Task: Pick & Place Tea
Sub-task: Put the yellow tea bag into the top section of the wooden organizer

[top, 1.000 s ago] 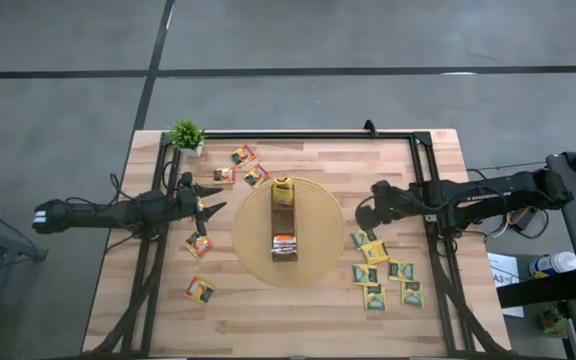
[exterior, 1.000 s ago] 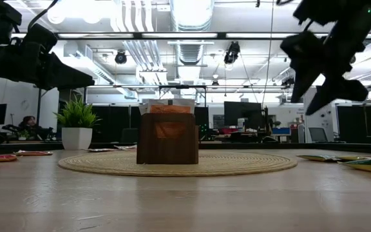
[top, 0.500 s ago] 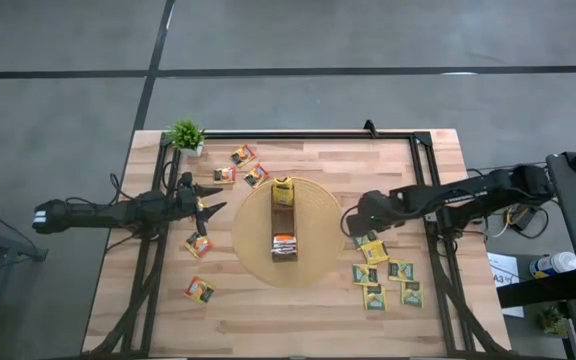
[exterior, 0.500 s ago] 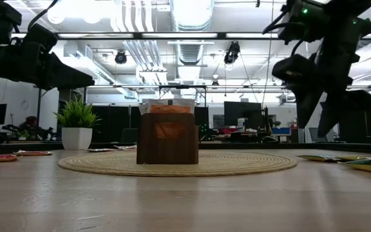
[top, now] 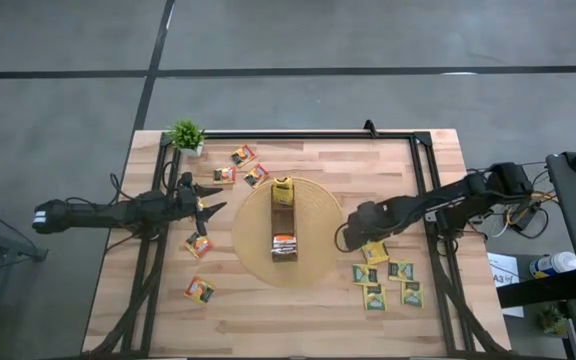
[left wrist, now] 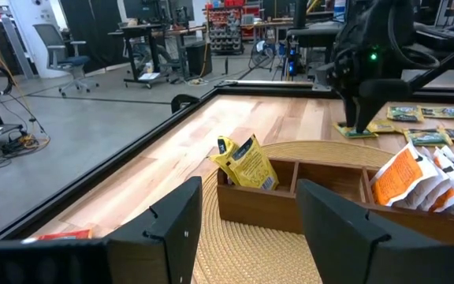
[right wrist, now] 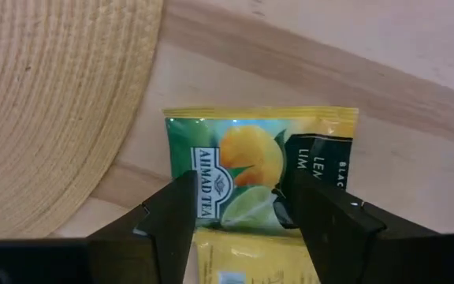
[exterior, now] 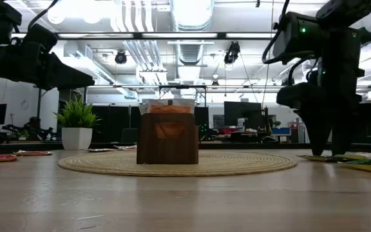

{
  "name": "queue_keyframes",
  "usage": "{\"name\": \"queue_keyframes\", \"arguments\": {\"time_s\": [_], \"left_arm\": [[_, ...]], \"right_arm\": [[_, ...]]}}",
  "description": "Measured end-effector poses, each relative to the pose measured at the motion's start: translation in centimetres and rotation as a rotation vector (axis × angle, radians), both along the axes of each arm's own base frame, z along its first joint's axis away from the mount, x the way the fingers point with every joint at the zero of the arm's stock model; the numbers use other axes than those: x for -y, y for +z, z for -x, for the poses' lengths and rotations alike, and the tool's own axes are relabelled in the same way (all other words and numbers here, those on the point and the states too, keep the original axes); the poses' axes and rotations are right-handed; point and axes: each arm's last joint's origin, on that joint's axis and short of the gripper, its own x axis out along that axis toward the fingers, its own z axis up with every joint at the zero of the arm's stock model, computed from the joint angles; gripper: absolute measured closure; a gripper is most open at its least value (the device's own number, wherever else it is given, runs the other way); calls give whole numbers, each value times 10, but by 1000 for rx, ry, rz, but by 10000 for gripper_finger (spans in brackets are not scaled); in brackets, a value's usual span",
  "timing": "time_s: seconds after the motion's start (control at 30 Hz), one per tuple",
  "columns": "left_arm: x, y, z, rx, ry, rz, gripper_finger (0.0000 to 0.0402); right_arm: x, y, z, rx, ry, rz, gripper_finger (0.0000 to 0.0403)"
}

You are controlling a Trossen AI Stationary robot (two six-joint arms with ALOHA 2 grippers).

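The tea sachets lie flat on the table. Several orange ones (top: 243, 154) are left of the round woven mat (top: 313, 265), and several green-and-yellow ones (top: 400, 268) are right of it. My right gripper (right wrist: 245, 189) is open and points down. Its fingers straddle a green-and-yellow sachet (right wrist: 258, 170) beside the mat's right edge, with the tips down at table level (exterior: 328, 153). My left gripper (top: 211, 209) is open and hovers left of the mat. The long brown box (top: 284, 220) on the mat holds yellow sachets (left wrist: 247, 162) and orange sachets (left wrist: 404, 177). My right gripper comes from above with a finger (right wrist: 176, 225) on either side of the green-and-yellow sachet, which lies flat on the table. Whether the fingertips touch it, I cannot tell.
A yellow sachet (right wrist: 243, 264) lies partly under the straddled one. A small potted plant (top: 186, 135) stands at the far left corner. Black frame rails (top: 423, 170) run along the table's far and side edges. There is bare wood in front of the mat (top: 288, 315).
My right gripper has moved toward the table's near edge and dropped from high above the table to its surface. It has tipped until its fingers point straight down over the sachet beside the mat. The left arm has kept still.
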Motion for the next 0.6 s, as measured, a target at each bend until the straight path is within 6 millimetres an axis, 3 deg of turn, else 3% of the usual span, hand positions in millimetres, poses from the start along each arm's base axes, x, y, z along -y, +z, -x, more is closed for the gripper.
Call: {"name": "queue_keyframes", "arguments": {"time_s": [0.23,0.6], "left_arm": [[0,0,0,0,0,0,199],[0,0,0,0,0,0,199]], "right_arm": [[-4,-15,-6,-58,39,17,199],[-4,-8,-10,-4,12,102,200]]}}
